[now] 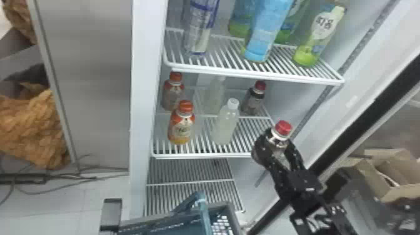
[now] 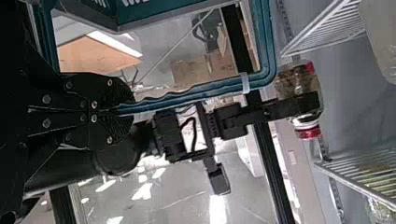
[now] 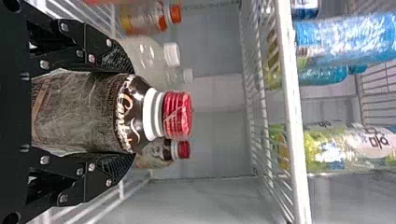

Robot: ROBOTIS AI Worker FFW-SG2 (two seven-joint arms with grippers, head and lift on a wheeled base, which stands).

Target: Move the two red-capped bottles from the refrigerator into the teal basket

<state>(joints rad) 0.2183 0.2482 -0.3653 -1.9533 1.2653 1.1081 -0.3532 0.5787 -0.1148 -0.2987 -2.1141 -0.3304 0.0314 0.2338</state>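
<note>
1. Refrigerator (image 1: pixel 147 78): wire shelves inside, bottles standing on them.
2. Right arm (image 1: pixel 304 184): in from the bottom edge on the robot's right side in head view, angled up and inward toward the front right of the bottle shelf (image 1: pixel 200 155).
3. Teal basket (image 1: pixel 159 223): in front of the refrigerator, at bottom of head view. Handle (image 2: pixel 196 91) raised over it.
4. Left claw (image 2: pixel 122 110): pressed closed, pinching the handle between its fingers, little gap left.
5. Right claw (image 1: pixel 277 144): parted only to bottle width, one finger on each side of the bottle body, both touching it. Grip looks firm.
6. Held bottle (image 3: pixel 79 112): dark label, gripped around the body, roughly upright, cap end clear of the fingers. Near the shelf's front right corner; can't tell if over it.
7. Second red-capped bottle (image 1: pixel 253 100): upright at the back right of the shelf, untouched.
8. Red cap (image 3: pixel 177 114): on the held bottle.
</note>
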